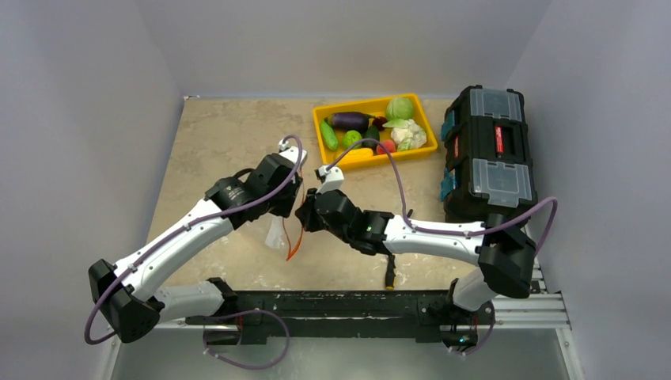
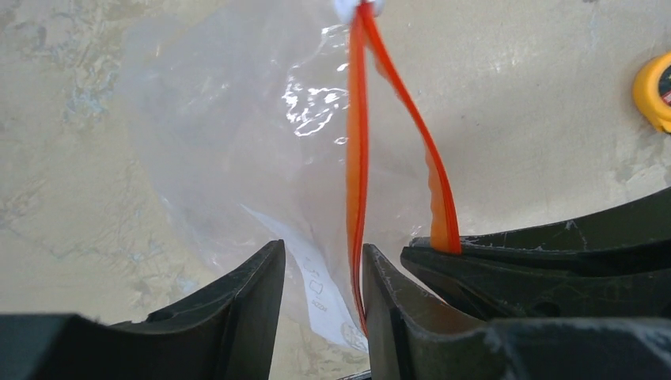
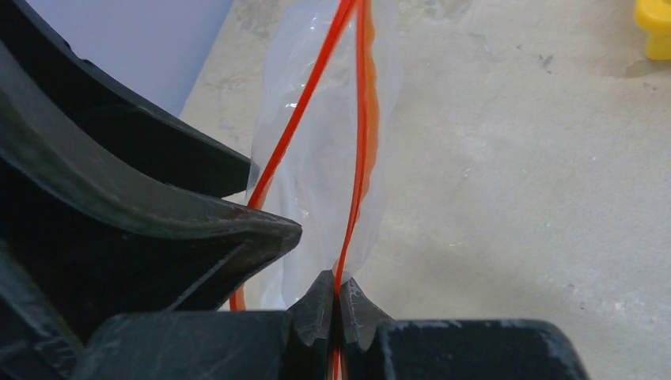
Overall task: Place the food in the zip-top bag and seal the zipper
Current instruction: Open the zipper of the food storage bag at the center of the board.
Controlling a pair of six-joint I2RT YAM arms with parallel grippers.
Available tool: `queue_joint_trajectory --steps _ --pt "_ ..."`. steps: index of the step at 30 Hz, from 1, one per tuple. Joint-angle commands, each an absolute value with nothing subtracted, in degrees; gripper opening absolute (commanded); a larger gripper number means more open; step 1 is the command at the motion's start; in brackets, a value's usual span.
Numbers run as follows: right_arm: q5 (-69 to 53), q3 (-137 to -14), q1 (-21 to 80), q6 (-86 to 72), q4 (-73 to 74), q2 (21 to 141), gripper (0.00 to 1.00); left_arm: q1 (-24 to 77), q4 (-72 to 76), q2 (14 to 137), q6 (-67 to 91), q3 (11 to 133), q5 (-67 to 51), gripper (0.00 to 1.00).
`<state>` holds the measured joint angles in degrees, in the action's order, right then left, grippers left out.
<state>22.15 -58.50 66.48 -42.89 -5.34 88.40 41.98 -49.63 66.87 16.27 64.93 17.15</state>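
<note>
Hanging over the middle of the beige, stone-patterned desk [image 1: 214, 134], the zip-top bag [image 2: 229, 142] is clear, crinkly film with glare patches; its lower end is cut off in both wrist views, and from above I cannot tell whether it touches down; the zipper [image 2: 358, 158], a thin orange-red strip, splits into two strands meeting at a small white slider [image 2: 360, 6] half out of frame; the right fingers [image 3: 320, 305], matte black wedges, press tight together on one strand; the left fingers [image 2: 253, 301] stand partly apart, the other strand running unpinched through their gap; the food [image 1: 399, 108] lies well apart in a yellow plastic tray [image 1: 356, 104], purple eggplant [image 1: 348, 120] and knobbly white cauliflower [image 1: 407, 133] among pieces partly hidden by a cable [image 1: 398, 186].
</note>
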Motion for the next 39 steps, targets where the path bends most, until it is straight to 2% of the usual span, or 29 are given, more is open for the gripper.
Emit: queue_joint_trajectory --steps 1,5,9,10,12,17,23,30,39 --pt "18.5 -62.1 66.7 -45.3 -6.5 85.5 0.00 43.8 -52.3 66.2 15.1 66.6 23.7 0.41" --pt "17.8 -62.7 66.1 -46.6 -5.5 85.4 0.00 44.4 -54.8 66.0 14.8 67.4 24.9 0.40" --pt "17.0 -63.2 65.2 -48.2 -5.0 85.6 0.00 44.4 -56.8 65.0 14.8 67.2 25.1 0.30" --pt "16.0 -63.2 64.8 -48.6 -5.2 85.8 0.00 44.4 -57.2 64.7 14.5 67.3 25.1 0.24" --pt "14.5 -63.2 63.9 -48.7 -5.9 85.9 0.00 44.4 -57.8 64.0 13.2 67.5 25.3 0.01" --pt "14.0 -65.1 62.6 -43.0 -4.9 86.3 0.00 42.5 -58.7 63.9 9.6 67.8 27.8 0.00" --pt "9.7 -64.2 57.7 -39.7 -4.1 86.9 0.00 31.6 -54.6 60.1 9.1 65.9 17.5 0.00" --pt "0.2 -66.9 55.7 -35.5 -6.4 92.1 0.00 31.0 -46.9 57.1 10.4 60.8 7.3 0.00" --pt "-1.8 -68.3 55.1 -34.0 -5.7 94.8 0.05 30.6 -46.7 56.5 13.3 58.9 8.3 0.00"
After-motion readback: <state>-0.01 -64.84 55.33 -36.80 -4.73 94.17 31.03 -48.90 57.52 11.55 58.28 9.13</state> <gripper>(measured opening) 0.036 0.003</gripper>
